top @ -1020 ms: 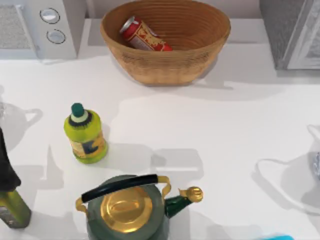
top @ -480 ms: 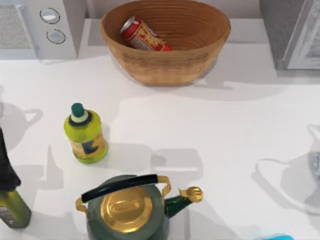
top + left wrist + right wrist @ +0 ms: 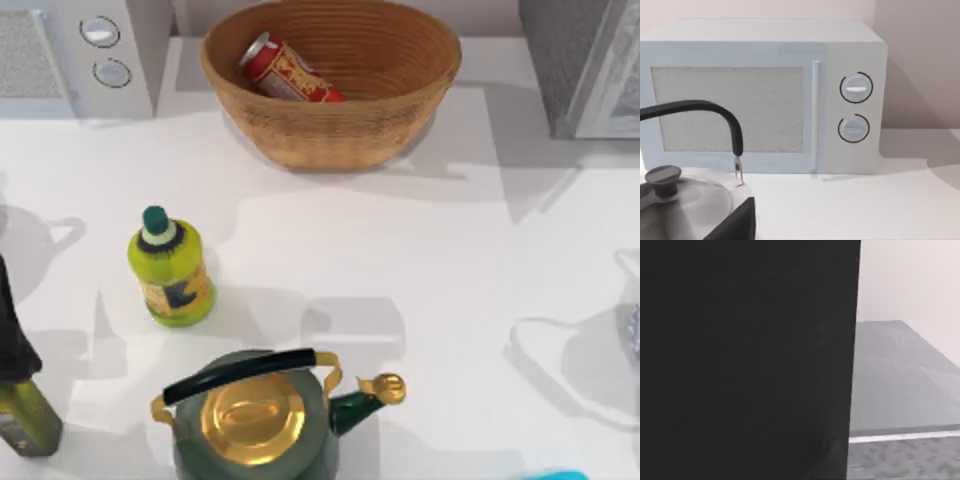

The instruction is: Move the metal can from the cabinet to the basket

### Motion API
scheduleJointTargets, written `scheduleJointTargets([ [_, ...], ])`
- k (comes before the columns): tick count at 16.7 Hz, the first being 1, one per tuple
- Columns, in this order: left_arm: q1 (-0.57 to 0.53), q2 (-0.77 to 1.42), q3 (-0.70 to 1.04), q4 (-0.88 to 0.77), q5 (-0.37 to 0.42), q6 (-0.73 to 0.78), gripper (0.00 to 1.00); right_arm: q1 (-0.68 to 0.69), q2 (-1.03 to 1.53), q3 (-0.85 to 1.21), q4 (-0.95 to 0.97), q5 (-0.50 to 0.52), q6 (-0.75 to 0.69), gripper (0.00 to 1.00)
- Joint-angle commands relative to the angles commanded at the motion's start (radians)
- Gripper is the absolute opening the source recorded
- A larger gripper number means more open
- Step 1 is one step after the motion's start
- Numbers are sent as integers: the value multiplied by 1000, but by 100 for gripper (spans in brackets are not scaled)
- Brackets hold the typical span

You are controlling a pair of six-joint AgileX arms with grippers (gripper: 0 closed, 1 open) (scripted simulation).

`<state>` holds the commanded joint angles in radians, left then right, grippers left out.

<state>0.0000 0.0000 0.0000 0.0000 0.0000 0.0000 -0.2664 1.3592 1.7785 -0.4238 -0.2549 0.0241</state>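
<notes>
The metal can (image 3: 290, 72), red with yellow-white markings and a silver top, lies on its side inside the basket (image 3: 350, 135), against the left part of its wall. The wicker basket stands at the back middle of the table. At the back right corner is the cabinet (image 3: 565, 60), grey and speckled with a pale-framed door. In the right wrist view a flat dark surface covers most of the picture, and beside it shows the cabinet's grey speckled surface (image 3: 900, 390) with a white edge.
A white microwave (image 3: 60, 60) with two knobs stands at the back left, also facing the left wrist camera (image 3: 740, 100) behind a silver kettle (image 3: 685, 205). A yellow-green bottle (image 3: 172, 268), a green kettle (image 3: 255, 420) and a dark-topped bottle (image 3: 20, 400) stand front left.
A shadow has spread across the table beside the cabinet at the back right. The can, the basket and the other objects have not moved.
</notes>
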Motion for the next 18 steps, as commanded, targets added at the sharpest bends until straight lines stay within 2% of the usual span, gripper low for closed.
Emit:
scheduleJointTargets([
  [4,0,0,0,0,0,0,100,377,-24,-11,-8,376,-6,100],
  [6,0,0,0,0,0,0,100,522,-38,-23,-11,521,-9,100],
  [8,0,0,0,0,0,0,100,625,-51,-36,-13,624,-11,100],
  [11,0,0,0,0,0,0,100,699,-63,-49,-14,698,-13,100],
  [18,0,0,0,0,0,0,100,669,-69,-31,-19,711,-25,100],
])
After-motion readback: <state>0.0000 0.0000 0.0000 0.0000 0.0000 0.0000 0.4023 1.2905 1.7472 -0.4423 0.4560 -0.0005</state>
